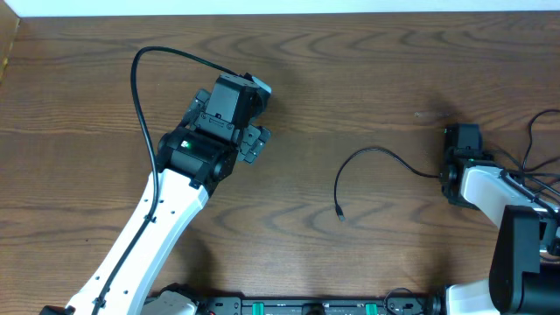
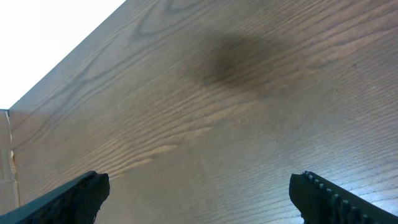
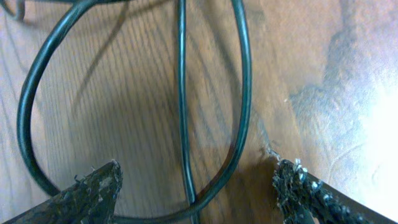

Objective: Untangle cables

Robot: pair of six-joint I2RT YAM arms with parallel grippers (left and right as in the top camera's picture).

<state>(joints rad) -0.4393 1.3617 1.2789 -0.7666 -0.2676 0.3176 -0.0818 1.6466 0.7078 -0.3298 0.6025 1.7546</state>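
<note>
Rough-edged fingertips (image 3: pixel 99 186) of the right claw (image 3: pixel 198 186) fill the lower corners of the right wrist view, spread well apart and low over the wood-grain table (image 1: pixel 350 70). The claw is open and grips nothing. Strands of a thin black cable (image 3: pixel 180 93) lie on the table in the gap between the fingers. One strand runs almost straight up the middle of the view, and a wider loop curves round on either side of it. Whether the loop and the straight strand belong to a single cord cannot be told from this view.

From overhead, the cable leaves the right claw at the right side of the table, arcs up and to the left, then curls down to a small plug end (image 1: pixel 340 213) lying loose near the table's middle. The right arm (image 1: pixel 499 192) reaches in from the lower right corner.

On the other side, the left arm (image 1: pixel 149 227) stretches from the lower left toward the upper middle of the table. Its own thicker black cord (image 1: pixel 140 79) arches above it. The left claw (image 2: pixel 199 196) stands wide open over bare wood with nothing between its dark fingers. It is well apart from the cable.
</note>
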